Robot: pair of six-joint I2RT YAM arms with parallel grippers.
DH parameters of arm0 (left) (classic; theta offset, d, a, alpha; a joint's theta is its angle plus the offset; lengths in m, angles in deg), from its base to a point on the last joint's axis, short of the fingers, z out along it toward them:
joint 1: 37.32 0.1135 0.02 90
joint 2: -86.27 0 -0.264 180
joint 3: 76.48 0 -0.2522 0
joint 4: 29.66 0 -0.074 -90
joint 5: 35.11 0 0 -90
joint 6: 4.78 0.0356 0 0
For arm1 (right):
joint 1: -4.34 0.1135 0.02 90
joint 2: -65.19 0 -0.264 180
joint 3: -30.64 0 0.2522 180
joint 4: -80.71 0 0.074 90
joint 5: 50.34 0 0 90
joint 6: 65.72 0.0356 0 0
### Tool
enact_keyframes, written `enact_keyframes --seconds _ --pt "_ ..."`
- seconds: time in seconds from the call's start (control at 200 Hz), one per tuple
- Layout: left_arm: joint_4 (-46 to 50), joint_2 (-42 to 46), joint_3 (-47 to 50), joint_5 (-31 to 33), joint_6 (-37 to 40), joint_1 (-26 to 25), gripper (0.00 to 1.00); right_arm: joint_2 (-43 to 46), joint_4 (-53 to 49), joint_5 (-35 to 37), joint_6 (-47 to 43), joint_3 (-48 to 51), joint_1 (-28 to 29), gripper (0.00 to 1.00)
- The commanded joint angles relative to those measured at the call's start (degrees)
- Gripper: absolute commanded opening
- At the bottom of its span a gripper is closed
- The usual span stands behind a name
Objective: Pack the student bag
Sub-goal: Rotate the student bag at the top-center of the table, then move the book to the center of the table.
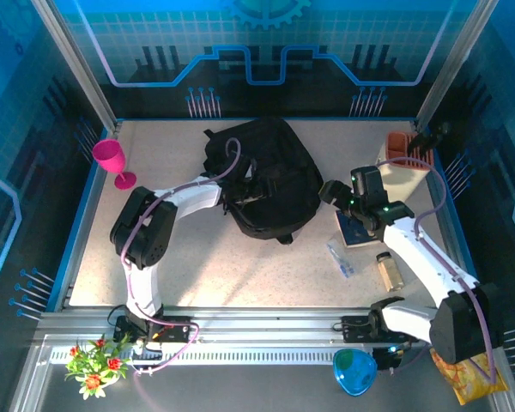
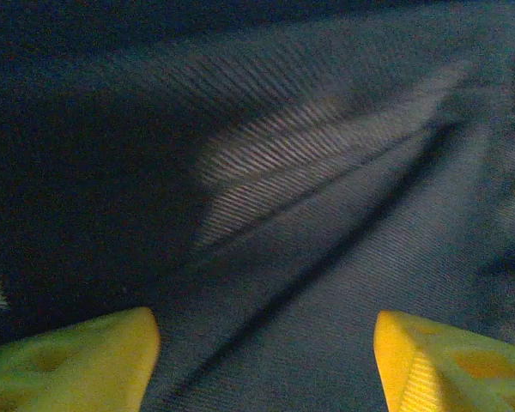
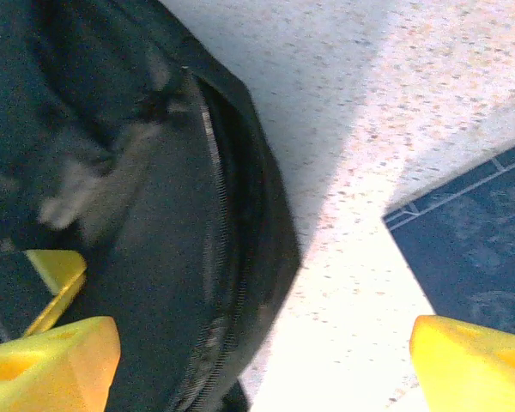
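Top external view had the student bag (image 1: 266, 172) sitting far-centre, left gripper (image 2: 266, 343) apart over its fabric, right gripper (image 3: 264, 348) wide apart too, at its right edge

No legible txt, no labels, no nos.

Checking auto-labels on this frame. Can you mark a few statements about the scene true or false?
1. The student bag lies mid-table. True.
2. The left fingers are clamped on a strap. False: they stand apart over bag fabric, holding nothing.
3. The pink goblet stands upright, left of the bag. True.
4. The dark blue booklet is inside the bag. False: it lies on the table beside the bag.
5. The right fingers are open. True.
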Motion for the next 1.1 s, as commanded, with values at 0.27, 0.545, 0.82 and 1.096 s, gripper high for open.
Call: enact_keyframes --seconds 0.27,0.545,0.82,1.096 --pt "6.62 -1.52 1.95 2.41 2.71 11.51 0.71 -12.78 -4.73 2.09 -8.63 -4.38 -6.06 0.88" --pt "6.98 6.13 5.24 0.47 6.35 15.95 0.73 -26.78 -5.18 5.43 -7.87 -12.18 -6.82 0.88" --pt "7.67 15.16 7.47 -3.35 5.44 15.87 0.85 -34.45 -6.15 1.61 -5.89 -15.19 -5.57 0.87" --pt "8.31 19.42 8.15 -5.89 6.37 15.52 0.94 -37.07 -3.26 -6.88 -5.57 -14.5 -2.06 0.85"
